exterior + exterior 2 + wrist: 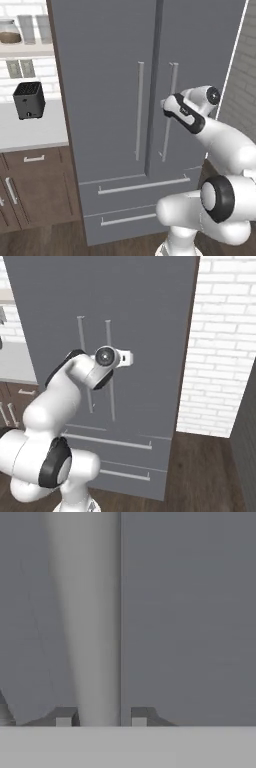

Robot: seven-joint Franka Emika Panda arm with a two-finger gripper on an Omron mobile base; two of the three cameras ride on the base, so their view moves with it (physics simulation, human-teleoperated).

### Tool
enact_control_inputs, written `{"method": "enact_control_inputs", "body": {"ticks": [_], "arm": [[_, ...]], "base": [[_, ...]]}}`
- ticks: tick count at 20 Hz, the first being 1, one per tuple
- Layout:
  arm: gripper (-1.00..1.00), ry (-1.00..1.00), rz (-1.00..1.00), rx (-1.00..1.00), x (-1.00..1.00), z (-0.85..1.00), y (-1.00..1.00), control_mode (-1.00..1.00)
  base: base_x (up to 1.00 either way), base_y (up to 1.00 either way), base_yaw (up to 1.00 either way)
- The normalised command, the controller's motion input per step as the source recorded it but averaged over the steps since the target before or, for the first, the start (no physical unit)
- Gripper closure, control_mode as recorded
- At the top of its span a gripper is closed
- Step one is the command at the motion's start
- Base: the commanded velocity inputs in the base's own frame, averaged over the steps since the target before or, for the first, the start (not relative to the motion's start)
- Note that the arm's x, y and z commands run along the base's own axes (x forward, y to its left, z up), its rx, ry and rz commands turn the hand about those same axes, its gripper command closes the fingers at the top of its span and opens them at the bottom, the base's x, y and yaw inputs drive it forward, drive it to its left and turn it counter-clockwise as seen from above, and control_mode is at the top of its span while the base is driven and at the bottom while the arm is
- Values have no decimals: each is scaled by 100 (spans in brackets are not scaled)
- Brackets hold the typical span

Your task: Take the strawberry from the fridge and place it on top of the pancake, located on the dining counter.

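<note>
Grey, flat and matte, the fridge stands slightly ajar on the right, its slim silver right handle rising toward 12 o'clock between the gripper's narrowed, blocky dark fingertips.

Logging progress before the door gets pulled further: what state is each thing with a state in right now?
fridge: left door shut, right door slightly open, both drawers shut.
right door handle: between the gripper's fingers.
gripper: closed on the right door handle.
toaster: slots empty, on the counter.
</note>
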Motion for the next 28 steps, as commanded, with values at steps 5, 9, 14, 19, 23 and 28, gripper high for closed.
{"method": "enact_control_inputs", "body": {"ticks": [5, 9, 14, 19, 23, 28], "arm": [[100, -3, 0, 0, -100, -18, -100, -100], [100, 2, 0, 0, -100, -22, -100, -100], [100, 11, 0, 0, -100, -24, -100, -100], [100, 20, 0, 0, -88, -25, -100, -100], [100, 5, 0, 5, -56, 0, -78, -100], [-100, 6, 0, 0, -62, 0, -9, -100]], "base": [[0, 0, 0], [0, 0, 0], [0, 0, 0], [0, 0, 0], [0, 0, 0], [0, 0, 0]]}}
